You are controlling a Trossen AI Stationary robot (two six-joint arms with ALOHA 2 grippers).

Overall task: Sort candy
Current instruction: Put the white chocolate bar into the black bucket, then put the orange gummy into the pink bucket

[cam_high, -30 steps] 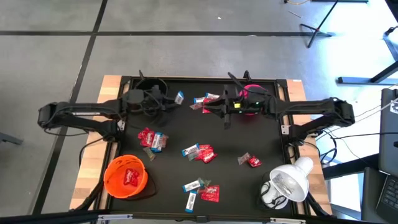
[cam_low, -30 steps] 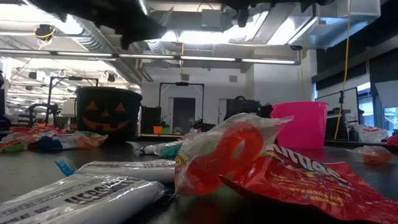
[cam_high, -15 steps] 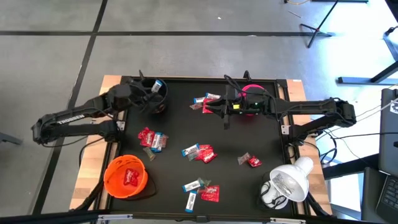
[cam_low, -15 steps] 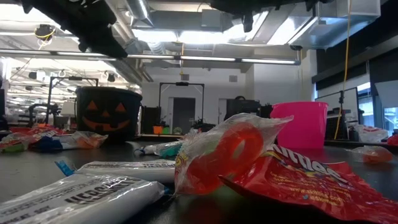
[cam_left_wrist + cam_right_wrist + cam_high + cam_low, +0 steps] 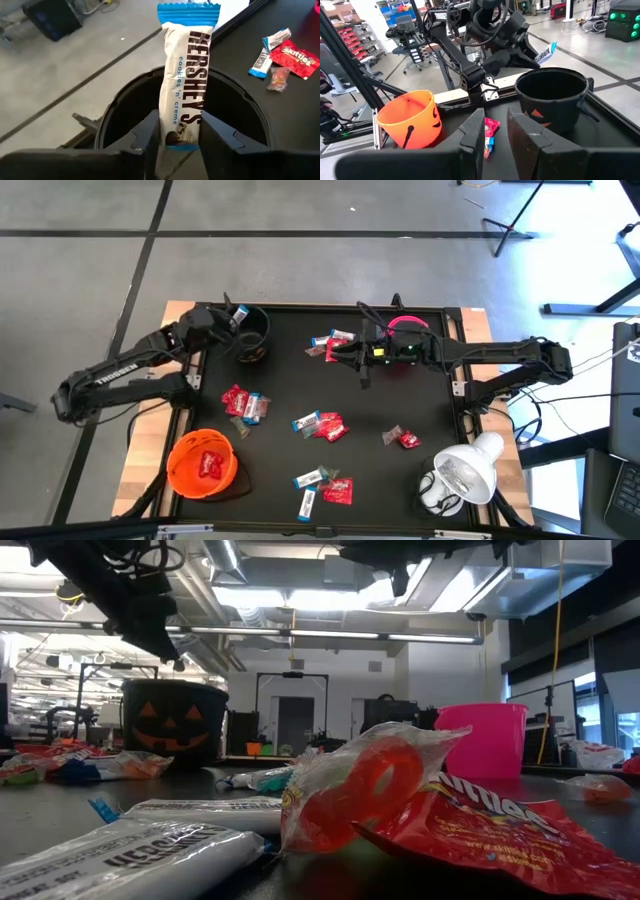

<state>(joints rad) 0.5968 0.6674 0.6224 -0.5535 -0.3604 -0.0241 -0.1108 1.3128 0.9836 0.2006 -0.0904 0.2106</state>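
Note:
My left gripper hangs over the black pumpkin-face bowl at the table's far left, shut on a blue-and-white candy bar. My right gripper waits high over the far middle, next to the pink bowl. Its fingers stand a little apart with nothing between them. Red and blue-and-white candy lies loose on the black mat: at the far middle, the left, the centre and the near side. My left gripper pinches the candy bar's near end between its two fingers. The fingers slant downward from the table's left side, and the bar sticks up at an angle from their tips. The bar is lifted clear, above the black bowl's opening, with its free end raised.
The orange bowl at the near left holds red candy. A white lamp-like object stands at the near right. In the low view, candy lies close in front, with the black bowl and the pink bowl behind.
My left gripper has shifted slightly with the candy bar at the far left of the table, toward the left and far edges, ending over the black bowl. It has tipped down from a shallower slant to a steeper one. The bar stays between the fingers.

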